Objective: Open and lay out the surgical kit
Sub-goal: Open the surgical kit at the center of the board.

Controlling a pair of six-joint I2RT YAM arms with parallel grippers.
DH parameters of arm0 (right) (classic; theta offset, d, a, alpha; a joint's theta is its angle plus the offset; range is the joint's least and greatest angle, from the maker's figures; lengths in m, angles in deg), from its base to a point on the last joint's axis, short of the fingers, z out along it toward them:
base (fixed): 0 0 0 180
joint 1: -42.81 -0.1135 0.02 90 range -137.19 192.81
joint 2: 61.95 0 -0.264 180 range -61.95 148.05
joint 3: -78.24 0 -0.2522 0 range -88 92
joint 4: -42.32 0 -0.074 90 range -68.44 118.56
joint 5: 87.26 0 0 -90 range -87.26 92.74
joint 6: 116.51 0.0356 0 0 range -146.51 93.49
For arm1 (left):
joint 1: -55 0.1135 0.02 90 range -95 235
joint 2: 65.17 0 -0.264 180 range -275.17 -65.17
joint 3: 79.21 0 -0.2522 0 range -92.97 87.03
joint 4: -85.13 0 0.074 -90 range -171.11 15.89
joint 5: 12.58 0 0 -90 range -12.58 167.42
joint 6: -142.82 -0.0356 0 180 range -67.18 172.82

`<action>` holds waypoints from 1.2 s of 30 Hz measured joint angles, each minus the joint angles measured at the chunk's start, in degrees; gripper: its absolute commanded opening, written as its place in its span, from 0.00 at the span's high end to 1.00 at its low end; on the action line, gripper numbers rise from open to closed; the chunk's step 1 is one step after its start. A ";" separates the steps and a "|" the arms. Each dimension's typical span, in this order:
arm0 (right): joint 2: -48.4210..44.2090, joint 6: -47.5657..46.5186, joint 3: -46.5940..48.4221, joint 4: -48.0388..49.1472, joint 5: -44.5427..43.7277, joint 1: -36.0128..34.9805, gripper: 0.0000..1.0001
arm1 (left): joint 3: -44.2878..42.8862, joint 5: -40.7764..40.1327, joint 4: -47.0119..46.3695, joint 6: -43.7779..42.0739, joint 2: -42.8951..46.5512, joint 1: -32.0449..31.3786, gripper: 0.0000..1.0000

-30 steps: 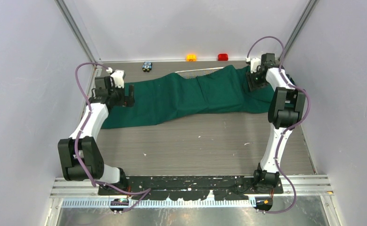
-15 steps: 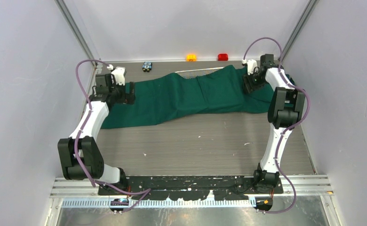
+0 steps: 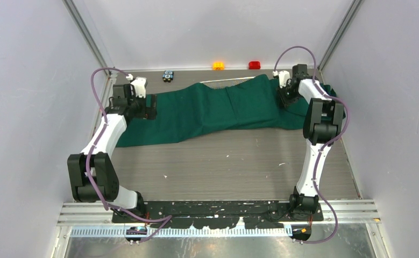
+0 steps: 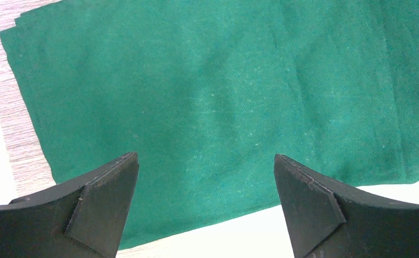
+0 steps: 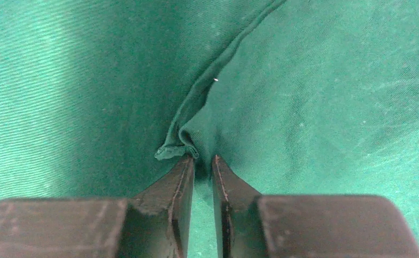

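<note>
Since a second ago the right arm is reaching further in over the cloth, its gripper shifted toward the middle and the jaws drawn much closer together. The left arm has hardly moved.

- Dark green cloth wrap: lying spread in a long band across the far half of the table, rumpled, its left end trailing toward the near side.
- Wire-mesh tray: only a thin silver edge is showing at the far side of the cloth; the rest is lying under it.
- Right gripper: bearing down on the right end of the cloth. In the wrist view, the gripper is pinching a small raised fold of the wrap; the fingers are standing almost together, with the cloth puckering at the tips.
- Left gripper: hovering over the left end of the cloth. The wrist view shows the gripper gaping wide, the fingers well apart, holding nothing, with flat cloth below.
- Along the far edge: orange block, red block, black-blue block, all lying apart from the cloth.
</note>
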 measured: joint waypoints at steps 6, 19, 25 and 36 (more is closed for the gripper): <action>0.13 0.17 0.26 0.52 -1.73 0.00 0.93 | -0.57 -0.33 0.26 0.00 -0.37 -0.15 0.00; 0.13 1.14 5.35 -0.59 -5.55 1.70 1.00 | -1.05 -0.66 0.26 -0.02 -1.33 -0.42 0.00; 0.13 2.64 11.65 -0.87 -8.37 4.35 1.00 | -1.88 -0.66 0.37 -0.04 -1.99 -0.52 0.00; -0.48 4.17 13.92 0.48 -9.92 8.31 1.00 | -2.80 -0.63 0.39 -0.70 -2.97 -0.52 0.03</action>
